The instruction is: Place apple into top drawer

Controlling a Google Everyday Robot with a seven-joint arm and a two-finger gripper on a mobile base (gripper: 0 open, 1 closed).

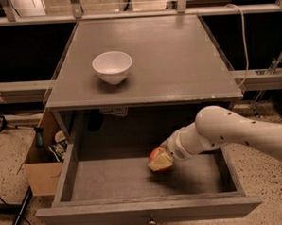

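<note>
Brown cardboard makes the box (39, 179) on the floor, under the left edge of the tabletop (176, 60). A white bowl (112, 66) stands on the tabletop, near its left edge and about halfway back. Under the front edge, the top drawer (107, 182) is open wide, with a small round knob (150, 222) on its front. Inside the drawer, a bit right of the middle, is the red and yellow apple (155, 154). The end effector (160, 161) is closed on the apple, low over the drawer floor. I cannot tell if the apple touches the floor. The white arm (237, 133) comes in from the right, below the tabletop's front right corner.
</note>
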